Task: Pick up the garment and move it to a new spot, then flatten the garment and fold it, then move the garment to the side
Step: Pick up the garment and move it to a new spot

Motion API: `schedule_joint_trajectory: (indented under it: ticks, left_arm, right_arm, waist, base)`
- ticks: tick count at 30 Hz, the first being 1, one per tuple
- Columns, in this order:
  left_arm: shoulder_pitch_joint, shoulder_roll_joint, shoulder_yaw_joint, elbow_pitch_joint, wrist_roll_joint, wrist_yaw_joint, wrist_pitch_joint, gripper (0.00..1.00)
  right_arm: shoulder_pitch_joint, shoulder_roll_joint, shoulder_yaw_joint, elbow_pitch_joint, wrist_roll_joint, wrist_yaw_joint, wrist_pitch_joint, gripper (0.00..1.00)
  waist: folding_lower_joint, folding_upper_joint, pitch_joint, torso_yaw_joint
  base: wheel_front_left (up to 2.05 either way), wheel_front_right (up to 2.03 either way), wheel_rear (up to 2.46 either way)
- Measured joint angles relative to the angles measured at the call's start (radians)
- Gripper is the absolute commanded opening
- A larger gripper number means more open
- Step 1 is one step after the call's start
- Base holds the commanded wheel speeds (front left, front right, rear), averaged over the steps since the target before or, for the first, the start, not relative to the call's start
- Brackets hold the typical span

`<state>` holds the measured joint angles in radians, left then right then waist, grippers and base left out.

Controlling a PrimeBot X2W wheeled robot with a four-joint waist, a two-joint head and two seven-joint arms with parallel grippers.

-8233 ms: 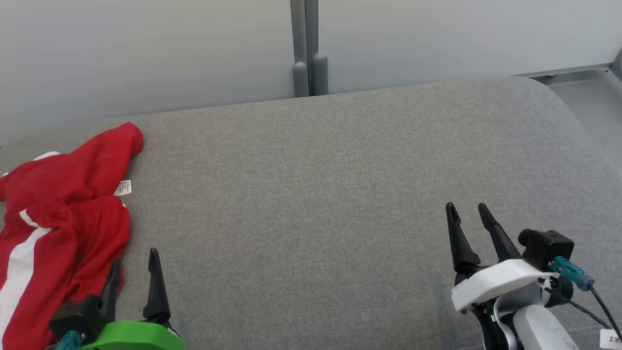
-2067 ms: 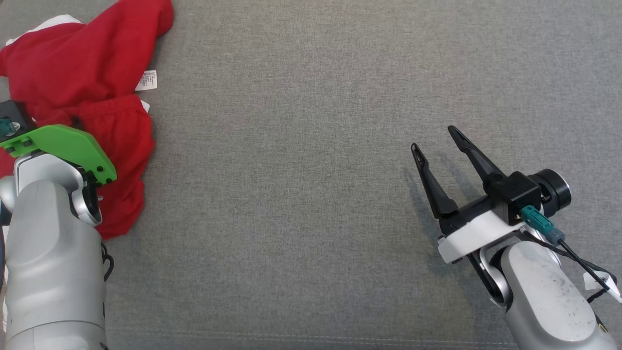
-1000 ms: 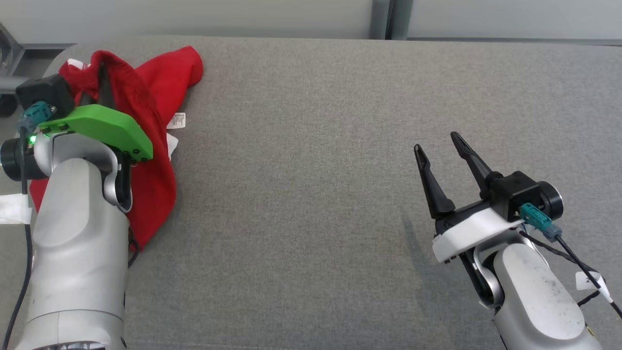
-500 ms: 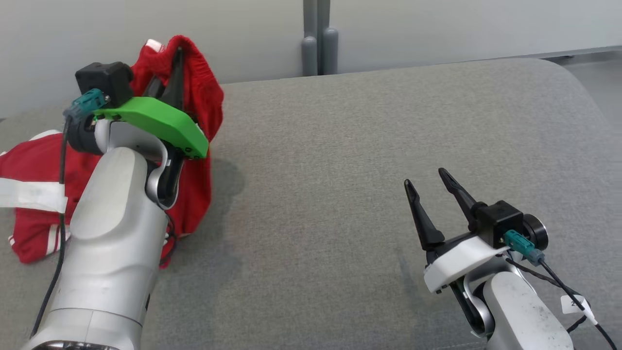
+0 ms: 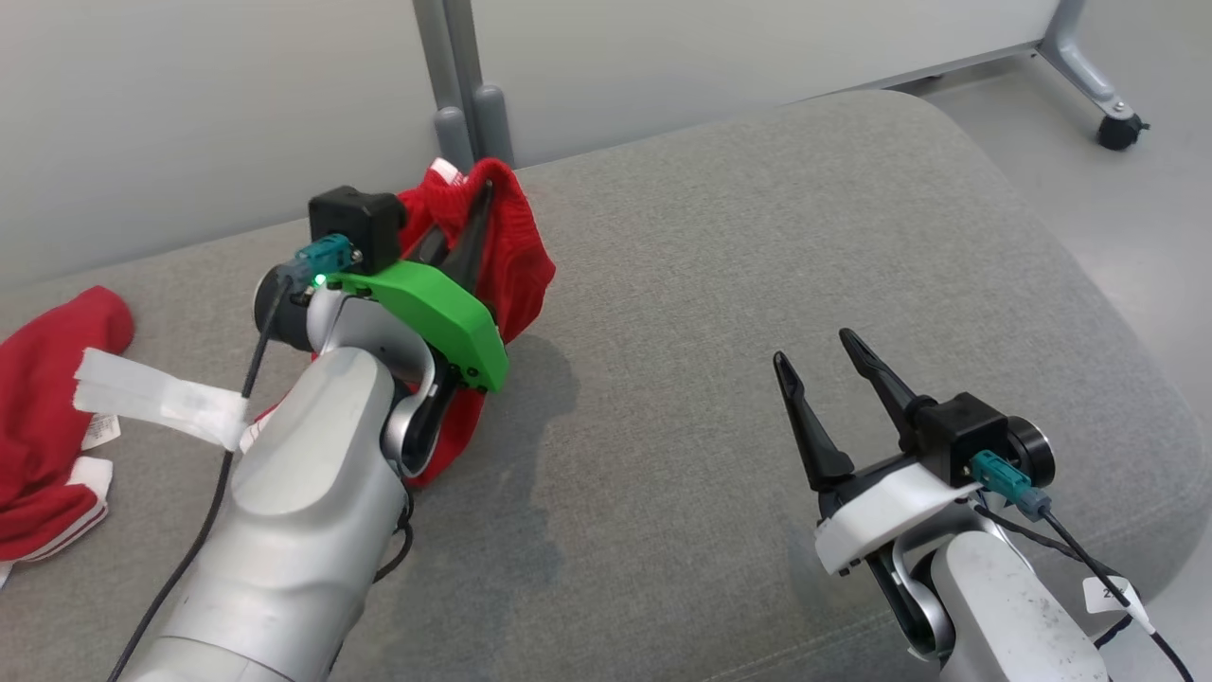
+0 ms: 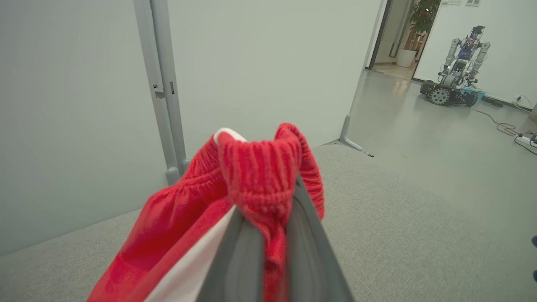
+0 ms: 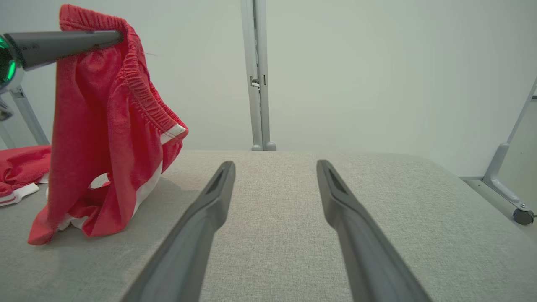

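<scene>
Big grey cushioned bench (image 5: 720,284) takes up most of the scene, and the red garment (image 5: 516,275) is up near its back edge, left of the middle, hanging from the left gripper (image 5: 478,204). That gripper's fingers are pinched together on a bunched bit of the elastic waistband (image 6: 260,167). The right gripper (image 5: 811,346) hovers over bare cushion well off to the right, fingers spread wide with nothing between them. There's another heap of red cloth (image 5: 43,398) lying at the far left end of the bench, and honestly I can't tell if it's joined to the hanging piece or a separate item. As for handling, it looks like light, floppy knit, maybe shorts: no stiffness at all, it just drapes and folds over itself, and it isn't fragile. It probably isn't slippery either, since the ribbed elastic gives the fingers something thick to bite on. I'd say the waistband is the place to hold it, and a second grab further along that same band would likely let it hang open and flat instead of bunched into a rope. Right now its long axis runs pretty much straight up and down, waistband on top and leg hems at the bottom. From the right wrist view the lower end (image 7: 63,226) is touching the cushion, with a white side stripe (image 7: 147,188) running down along it.
</scene>
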<state>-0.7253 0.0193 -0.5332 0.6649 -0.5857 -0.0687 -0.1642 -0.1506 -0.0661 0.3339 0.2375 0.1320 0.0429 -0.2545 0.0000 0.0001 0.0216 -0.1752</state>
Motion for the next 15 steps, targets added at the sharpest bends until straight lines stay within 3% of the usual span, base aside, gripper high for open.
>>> schedule_joint_trajectory:
  ticks: [10,12,14,15]
  left_arm:
    - [0.022,0.002,-0.116,0.011,-0.009,0.106,0.015,0.03]
    - [0.027,0.002,-0.126,0.026,-0.007,0.122,0.015,0.20]
    - [0.029,0.003,-0.140,0.036,-0.008,0.133,0.015,0.44]
    - [0.029,0.004,-0.147,0.038,-0.008,0.135,0.015,0.78]
  right_arm:
    - [-0.013,0.005,0.025,-0.015,0.007,0.003,0.000,1.00]
    - [-0.026,0.005,0.026,-0.019,0.014,0.003,0.000,1.00]
    - [-0.034,0.005,0.026,-0.022,0.022,0.003,0.000,1.00]
    - [-0.035,0.005,0.026,-0.022,0.024,0.002,0.000,1.00]
  waist:
    - [0.0000,0.0000,0.047,-0.121]
    - [0.0000,0.0000,0.062,-0.144]
    - [0.0000,0.0000,0.079,-0.165]
    - [0.0000,0.0000,0.088,-0.175]
  base:
    - [0.00,0.00,0.00]
    - [0.00,0.00,0.00]
    - [0.00,0.00,0.00]
    - [0.00,0.00,0.00]
